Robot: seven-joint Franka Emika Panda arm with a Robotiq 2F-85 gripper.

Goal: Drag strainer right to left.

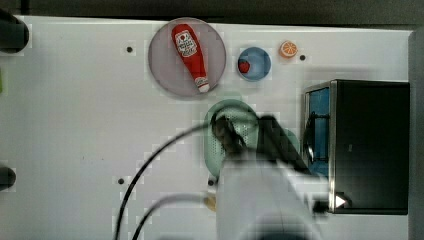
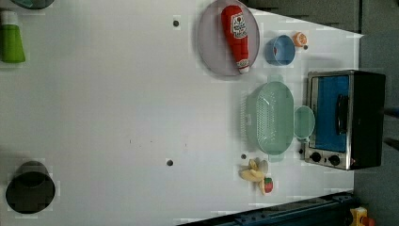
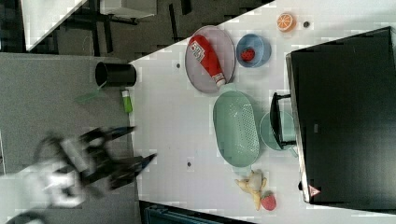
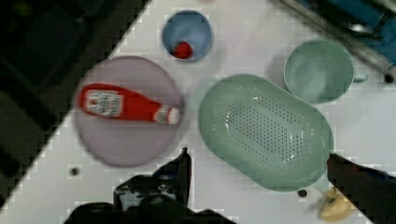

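The strainer (image 4: pixel 264 130) is a pale mint-green oval colander with a perforated bottom. It lies on the white table beside the toaster oven, also seen as the strainer (image 2: pixel 270 117) in the left view and the strainer (image 3: pixel 236 128) in the right view. In the top view my arm (image 1: pixel 265 200) covers part of the strainer (image 1: pixel 215 150). My gripper (image 4: pixel 259 161) hangs well above the strainer, open, its dark fingers spread with nothing between them. In the right view the gripper (image 3: pixel 140 143) appears blurred at the right view's left, open.
A round mint-green cup (image 4: pixel 319 70) stands between the strainer and the toaster oven (image 1: pixel 367 145). A grey-pink plate (image 1: pixel 162 65) carries a ketchup bottle (image 1: pixel 191 56). Nearby are a blue bowl (image 1: pixel 259 67) with a strawberry, an orange slice (image 1: pixel 288 49) and a toy banana (image 2: pixel 253 172). A black cup (image 2: pixel 30 187) and a green bottle (image 2: pixel 11 40) stand far off.
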